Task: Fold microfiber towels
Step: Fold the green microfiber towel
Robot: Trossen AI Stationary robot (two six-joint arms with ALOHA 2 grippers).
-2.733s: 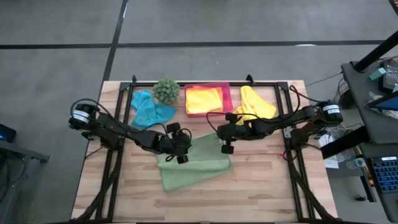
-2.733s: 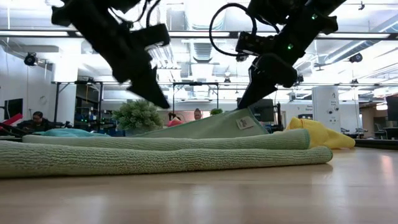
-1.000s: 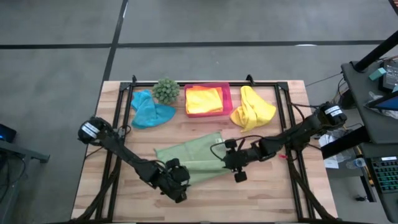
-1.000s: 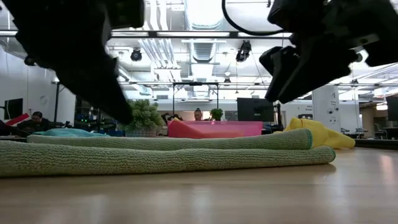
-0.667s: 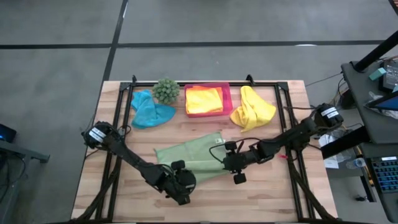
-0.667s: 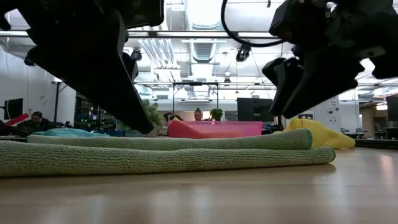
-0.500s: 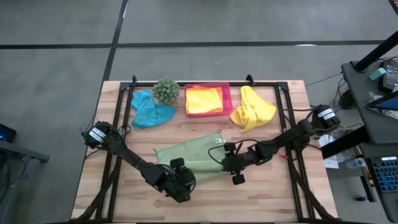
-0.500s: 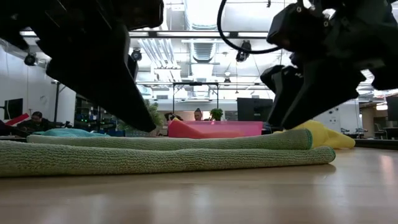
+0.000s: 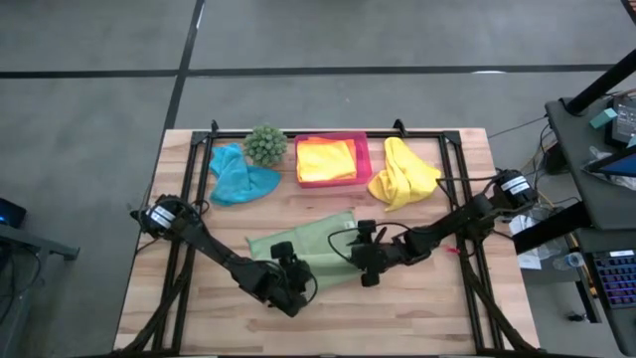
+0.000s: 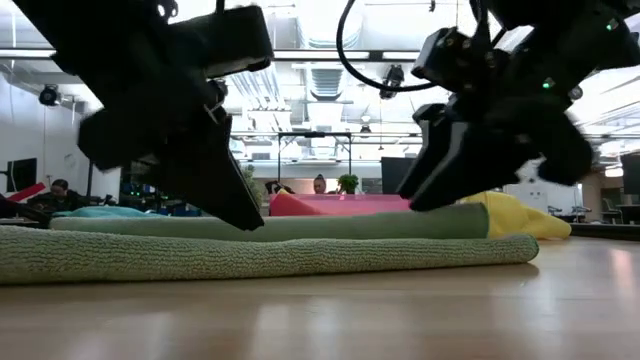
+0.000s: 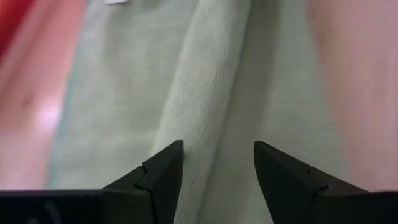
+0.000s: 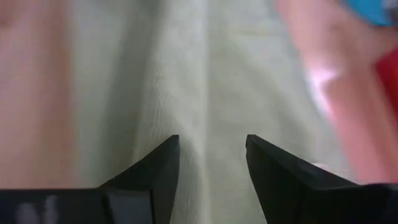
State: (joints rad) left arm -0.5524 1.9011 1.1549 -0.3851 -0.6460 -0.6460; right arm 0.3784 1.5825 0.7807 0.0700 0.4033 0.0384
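A light green microfiber towel (image 9: 303,249) lies folded in a long band across the middle of the table, layer on layer (image 10: 270,245). My left gripper (image 9: 291,261) stands open over its near left part, a raised fold (image 11: 205,93) running between its fingers. My right gripper (image 9: 356,257) stands open over the band's right part (image 12: 205,81). In the low view both slant down, with the tips of my left gripper (image 10: 250,222) and my right gripper (image 10: 408,205) at the towel's top. My left gripper slants down from the near side with its open fingers on either side of the raised fold; whether the tips touch the cloth I cannot tell. My right gripper slants down from the right over the band's top layer; whether its tips touch I cannot tell.
Along the far edge lie a teal towel (image 9: 238,177), a spiky green plant (image 9: 265,145), a pink tray (image 9: 364,157) with a folded yellow towel (image 9: 326,159), and a crumpled yellow towel (image 9: 402,174). Bare wood lies near the front edge.
Both grippers have come down onto the green towel. My left gripper has moved toward the near edge. My right gripper has moved toward the near edge. The towel's raised far edge has come down.
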